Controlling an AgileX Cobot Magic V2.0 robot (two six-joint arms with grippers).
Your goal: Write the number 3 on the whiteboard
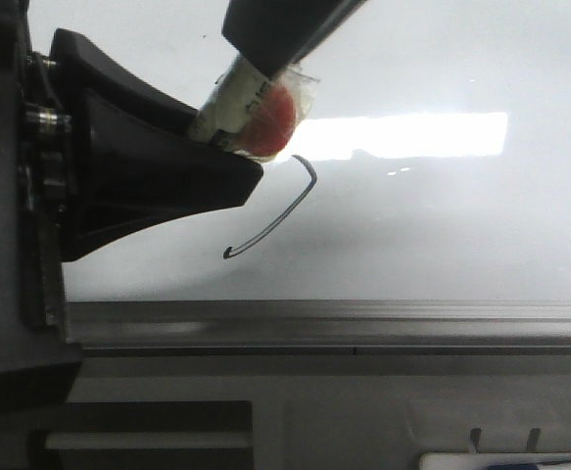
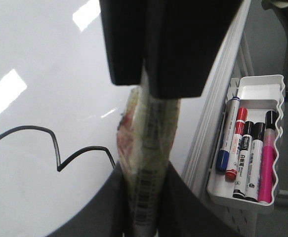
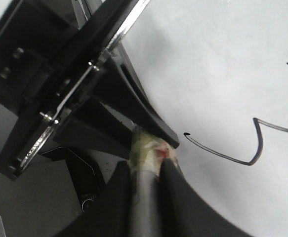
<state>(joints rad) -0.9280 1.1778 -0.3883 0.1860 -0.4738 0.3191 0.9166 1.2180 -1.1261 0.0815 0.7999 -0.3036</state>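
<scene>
The whiteboard (image 1: 442, 225) fills the front view, with its grey rail (image 1: 363, 323) below. A thin black line (image 1: 287, 215), the number 3 in part, curves out from behind the grippers. It shows as two humps in the left wrist view (image 2: 55, 143) and as angular strokes in the right wrist view (image 3: 223, 154). A tape-wrapped marker (image 1: 228, 103) with a red wad (image 1: 273, 116) at its end is held up in front of the board. My left gripper (image 1: 228, 145) is shut on it (image 2: 144, 197). My right gripper (image 1: 270, 54) is shut on the same marker (image 3: 146, 182).
A white tray (image 2: 274, 98) with several marker pens hangs beside the board's rail; its edge also shows in the front view (image 1: 510, 460). A bright rectangular light reflection (image 1: 412, 135) lies on the board beside the line.
</scene>
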